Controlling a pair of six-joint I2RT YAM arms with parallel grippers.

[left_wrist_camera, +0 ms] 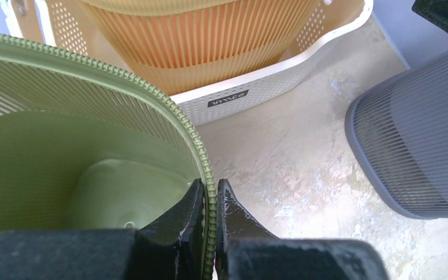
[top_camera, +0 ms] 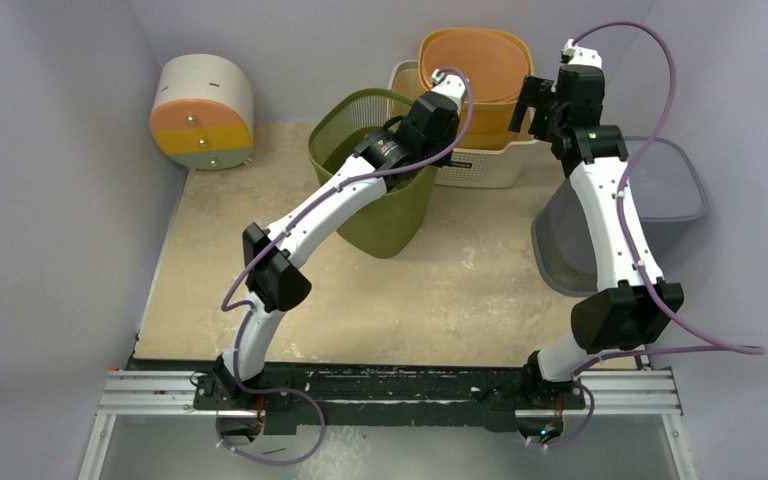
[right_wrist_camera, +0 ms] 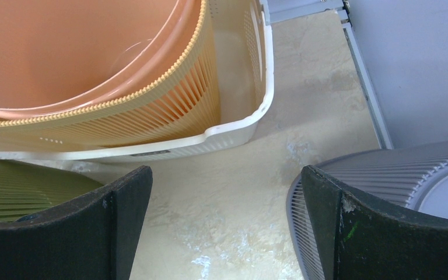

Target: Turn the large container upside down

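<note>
Plainly, the left gripper [left_wrist_camera: 210,189] is clamped on the beaded rim [left_wrist_camera: 169,111] of the green container [top_camera: 380,225], one finger inside the wall and one outside, on the side nearest the white basket [top_camera: 480,165]. The container stands on the table [top_camera: 460,300] mouth up, so the turn is not yet made. To its right the grey bin [top_camera: 570,245] sits bottom up, and the right gripper [right_wrist_camera: 226,175] hangs above the gap between them with its jaws wide apart, holding nothing. Just behind, the white basket carries the orange basket [top_camera: 470,60]. The pinch is narrow and the slatted wall looks flexible, so I judge the rim could slide out as the weight swings over. With so little room, the tipping container could also knock the white basket or the right arm.
</note>
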